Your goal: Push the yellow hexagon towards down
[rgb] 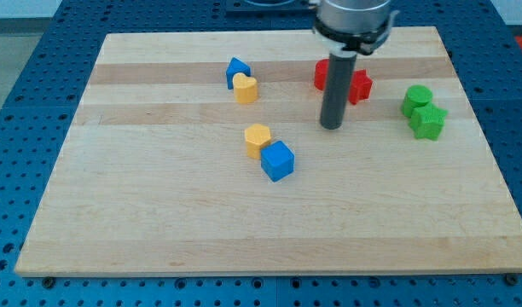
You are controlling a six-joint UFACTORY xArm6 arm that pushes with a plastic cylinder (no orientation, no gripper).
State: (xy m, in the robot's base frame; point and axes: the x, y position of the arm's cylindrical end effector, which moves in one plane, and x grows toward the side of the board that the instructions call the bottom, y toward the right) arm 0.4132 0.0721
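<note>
Hovering right of the yellow hexagon, my tip has no jaws; pushing down risks dragging the touching blue cube along.

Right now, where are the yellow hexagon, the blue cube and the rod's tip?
yellow hexagon (258, 136), camera view, on its top face.
blue cube (278, 160), camera view, on its top face.
my tip (332, 127), camera view, at the rod's very end.
</note>
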